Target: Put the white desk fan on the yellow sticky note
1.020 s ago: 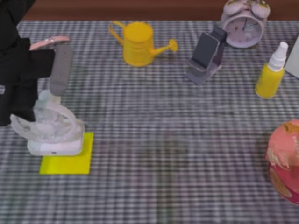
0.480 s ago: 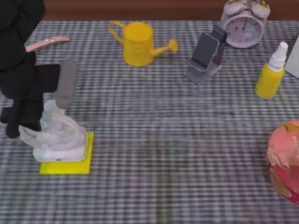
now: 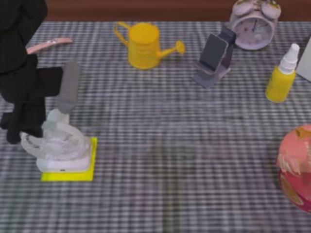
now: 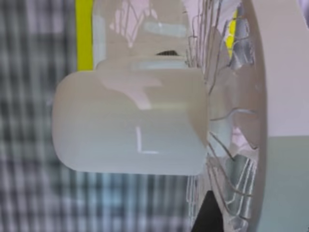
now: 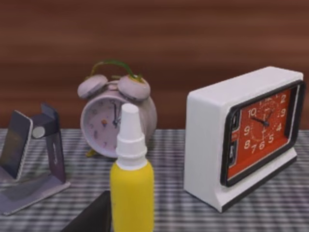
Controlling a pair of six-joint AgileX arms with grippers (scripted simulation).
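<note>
The white desk fan [image 3: 60, 148] stands at the table's left with its chunky base on the yellow sticky note [image 3: 68, 175]; yellow shows along the base's front and right sides. My left gripper [image 3: 23, 131] is right beside the fan's round grille, on its left. In the left wrist view the fan's motor housing [image 4: 130, 125] and mesh grille fill the picture, with a strip of the note [image 4: 83, 34] behind. My right arm is out of the top view; a dark part of my right gripper [image 5: 91, 217] shows at the wrist view's lower edge.
At the back stand a yellow watering can [image 3: 144, 44], a phone on a stand [image 3: 215, 58], a lilac alarm clock [image 3: 252, 23] and a yellow spray bottle [image 3: 282, 75]. A pink round object [image 3: 296, 167] sits at the right edge. A white and orange clock [image 5: 244, 137] is near the bottle.
The left arm carried the fan a little right and toward the front. The fan has come down onto the note and now stands more upright.
</note>
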